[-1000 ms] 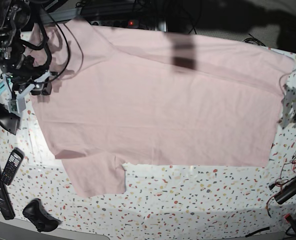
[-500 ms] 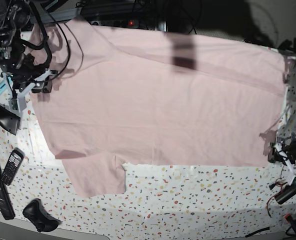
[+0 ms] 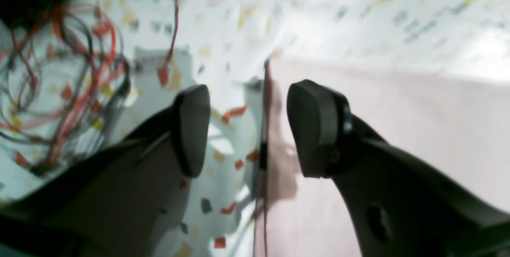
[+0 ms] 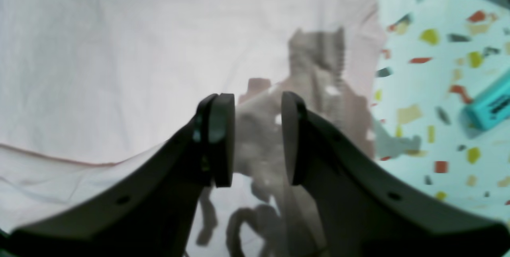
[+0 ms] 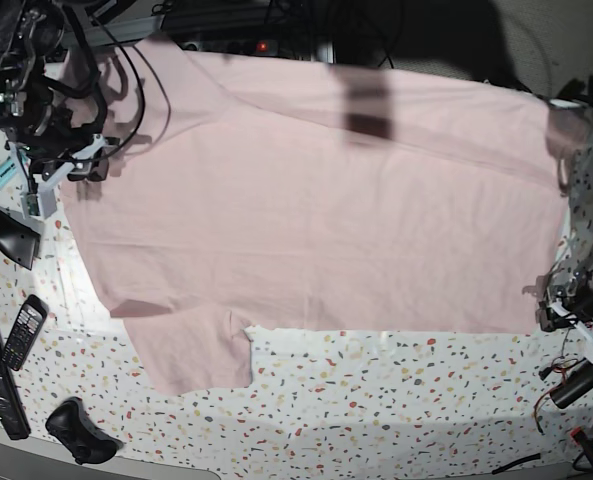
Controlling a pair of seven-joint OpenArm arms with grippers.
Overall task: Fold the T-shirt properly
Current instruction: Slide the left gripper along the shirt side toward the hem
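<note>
T-shirt (image 5: 316, 210), large pale pink cotton one, short sleeves, lies spread flat and plain side up across the white speckled terrazzo counter (image 5: 396, 400), one sleeve pointing toward the near edge, no fold made yet

Left hand (image 3: 249, 129): half open, empty, straddling the shirt's hem edge at the corner, one finger over bare counter, the other over fabric. Right hand (image 4: 253, 141): about half open, nothing between the fingers, above the cloth near the opposite end, close to the shirt's edge

Risks as we see them:
- left hand closing right on the hem line could catch one layer only or slip off, so the corner drops mid-lift
- loose bundle of red and black wires (image 3: 67, 89) sits just beside the left hand; a sweep outward may snag them
- right hand is over flat cloth, not over an edge, so a pinch there would bunch fabric and skew the fold
- small teal block (image 4: 490, 105) lies on the counter near the shirt's edge; dragged fabric could push it

Hard to tell:
- left wrist view is blurred, we can't judge height above the cloth
- far edge of the shirt runs into shadow and clutter in the base view
- the other side of the shirt is hidden
</note>
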